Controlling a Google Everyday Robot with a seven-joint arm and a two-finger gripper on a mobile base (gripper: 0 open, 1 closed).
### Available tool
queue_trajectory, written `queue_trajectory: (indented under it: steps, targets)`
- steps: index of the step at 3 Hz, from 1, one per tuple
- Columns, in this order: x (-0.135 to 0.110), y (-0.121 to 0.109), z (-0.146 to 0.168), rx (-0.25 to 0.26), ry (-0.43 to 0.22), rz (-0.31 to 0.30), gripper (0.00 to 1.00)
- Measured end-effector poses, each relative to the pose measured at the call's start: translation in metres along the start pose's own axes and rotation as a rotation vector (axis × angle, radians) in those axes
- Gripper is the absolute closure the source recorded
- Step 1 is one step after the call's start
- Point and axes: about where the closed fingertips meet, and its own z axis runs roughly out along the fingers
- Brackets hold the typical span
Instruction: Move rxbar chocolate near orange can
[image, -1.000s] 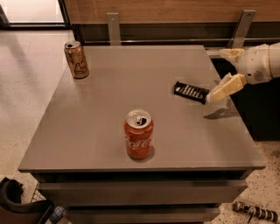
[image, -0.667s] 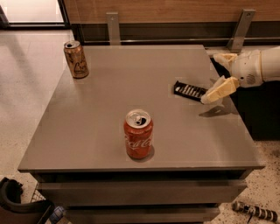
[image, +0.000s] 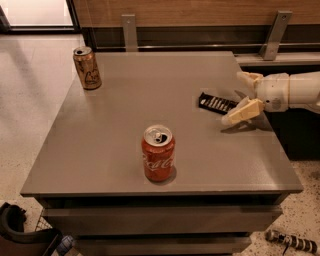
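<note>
Grey desk seen from the front and above. At the far left corner we find the orange can, upright, its silver top open and dark lettering on the side facing us. Near the front edge, slightly left of centre, stands a red Coca-Cola can, also upright and well apart from the orange can. Right of centre the rxbar chocolate lies flat on the desk, a black wrapper with rows of white lettering, its long axis running from upper left to lower right; it is well apart from both cans, with most of the desk between it and the orange can. At the bar's right end we see the end effector, low over the desk, its two cream fingers spread, one behind the bar's end and one in front of it. Whether either finger touches the wrapper we cannot tell from this angle. The white arm enters from the right edge, roughly level.
</note>
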Motion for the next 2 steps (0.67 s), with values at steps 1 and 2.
queue_trajectory:
  steps: [1, 2]
  targets:
    - [0.0114, -0.0033, 0.0062, 0.013, -0.062, 0.043, 0.00]
    - [0.0162, -0.0092, 0.0099, 0.016, -0.042, 0.110, 0.01]
